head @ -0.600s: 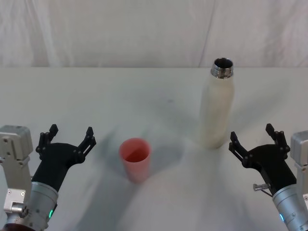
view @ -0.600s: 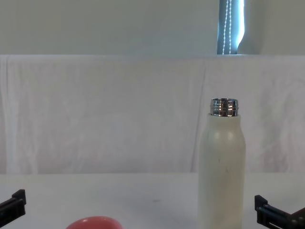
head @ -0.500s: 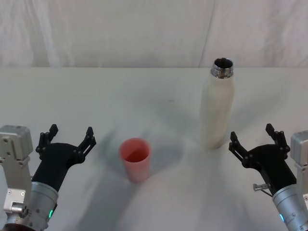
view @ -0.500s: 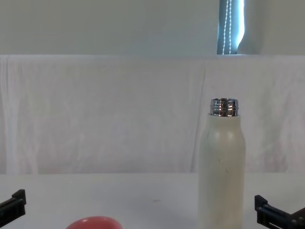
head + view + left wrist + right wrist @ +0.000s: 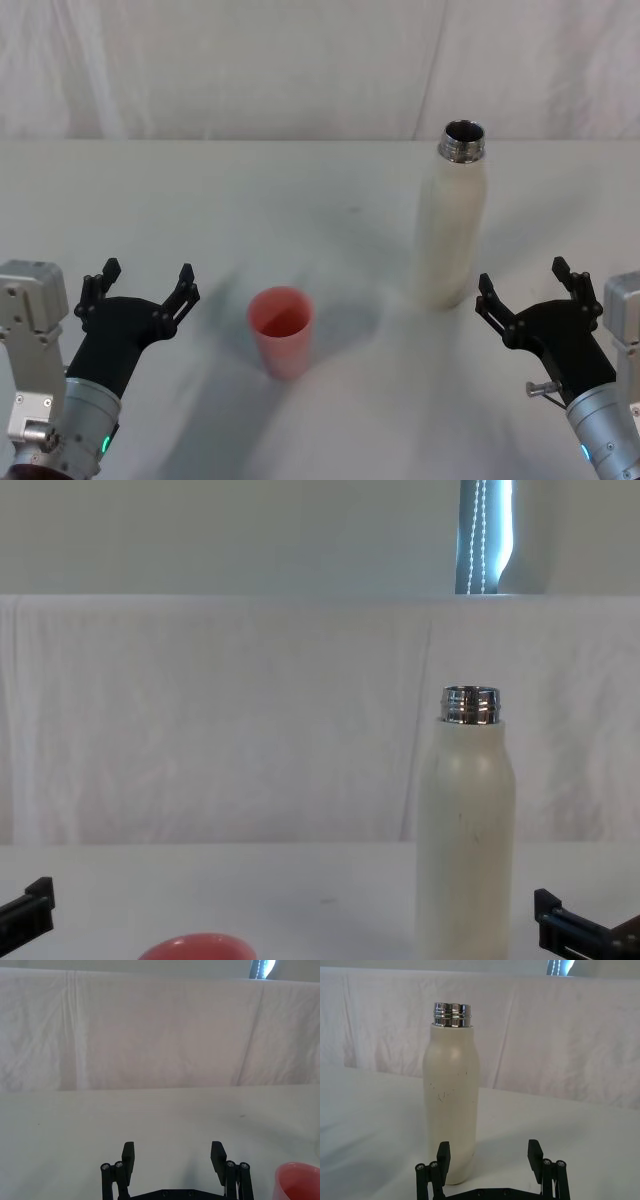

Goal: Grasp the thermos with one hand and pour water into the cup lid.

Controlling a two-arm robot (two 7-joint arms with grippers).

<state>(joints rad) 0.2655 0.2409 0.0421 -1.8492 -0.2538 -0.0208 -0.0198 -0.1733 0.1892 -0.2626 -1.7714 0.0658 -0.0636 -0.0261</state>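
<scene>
Nothing done yet: my right gripper (image 5: 528, 288), spread wide and empty, sits at the thermos's (image 5: 450, 225) four o'clock, cup lid (image 5: 281, 331) dry.

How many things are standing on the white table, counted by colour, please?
Cream-white: 1, the tall cylindrical thermos with chrome neck
Coral-pink: 1, the small round cup lid
Total: 2
</scene>
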